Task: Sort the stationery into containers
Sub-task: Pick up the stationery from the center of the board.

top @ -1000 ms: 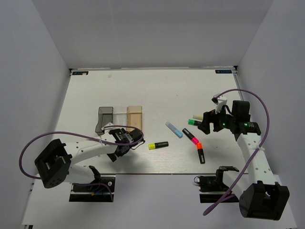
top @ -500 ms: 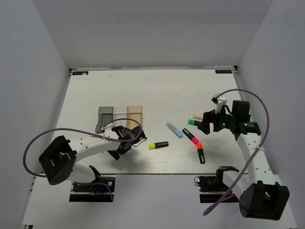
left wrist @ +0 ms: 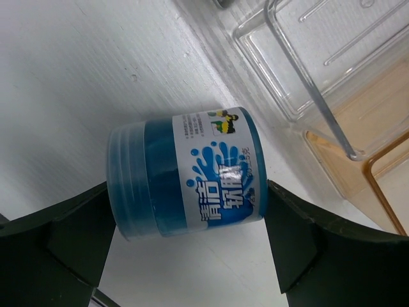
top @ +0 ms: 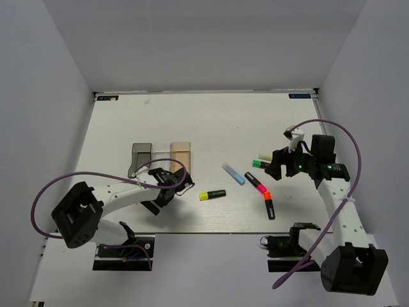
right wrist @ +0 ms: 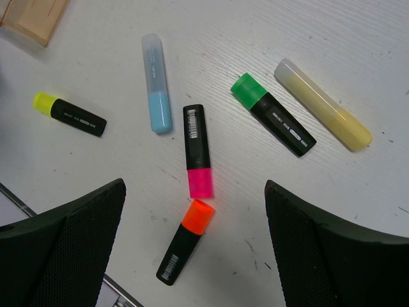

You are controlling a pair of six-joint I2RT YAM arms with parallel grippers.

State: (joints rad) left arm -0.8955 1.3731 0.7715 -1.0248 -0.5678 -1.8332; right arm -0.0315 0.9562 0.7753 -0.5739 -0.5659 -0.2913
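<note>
White table with highlighters and trays.
Left claw open around blue tub; right claw spread over highlighters.

A: What's moved in the last second?
B: Only the left arm. The left gripper has crept farther from the robot and slightly left, next to the near end of the clear plastic tray.
A: Load?
B: The small blue block with the blue-white label is between the open fingers, not gripped.
A: Anything else?
B: The arm's black joint housing has swung slightly right and the purple cable loop has followed. Most of the shift came in the first half second.
</note>
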